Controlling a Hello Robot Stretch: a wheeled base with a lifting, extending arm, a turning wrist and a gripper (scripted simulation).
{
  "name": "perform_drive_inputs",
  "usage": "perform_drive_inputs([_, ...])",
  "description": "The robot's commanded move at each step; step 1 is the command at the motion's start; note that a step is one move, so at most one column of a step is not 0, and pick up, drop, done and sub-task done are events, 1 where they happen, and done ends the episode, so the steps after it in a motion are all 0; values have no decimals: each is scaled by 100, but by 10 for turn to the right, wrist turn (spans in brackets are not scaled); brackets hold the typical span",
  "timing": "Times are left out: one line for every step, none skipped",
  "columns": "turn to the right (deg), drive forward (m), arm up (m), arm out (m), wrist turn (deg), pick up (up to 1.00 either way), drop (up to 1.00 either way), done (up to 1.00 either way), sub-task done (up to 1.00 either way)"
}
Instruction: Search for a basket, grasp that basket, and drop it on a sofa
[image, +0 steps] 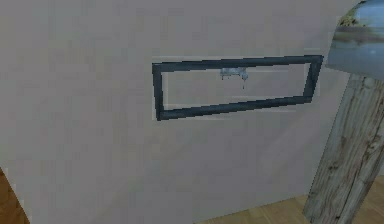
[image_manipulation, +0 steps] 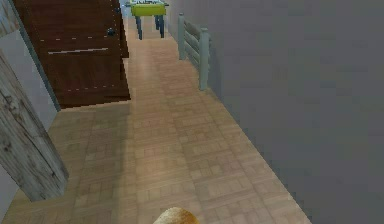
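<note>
Basket location: unconfirmed. A tan rounded thing (image_manipulation: 176, 215) sits at the arm side view's bottom edge, against the wood floor (image_manipulation: 170, 140). It may be the basket. Its long axis and its bearing from the fingers cannot be told. Finger state: cannot be told. The forward view faces a wall (image: 90, 110) bearing a dark frame (image: 237, 107). No writing is legible.

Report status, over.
Wall with dark frame dead ahead. Tan rounded thing at arm side view's bottom edge, cannot name it. Wooden post at forward view's right.
</note>
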Motion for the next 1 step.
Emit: perform_drive_inputs([0, 0, 0, 0, 0, 100, 0, 0, 0])
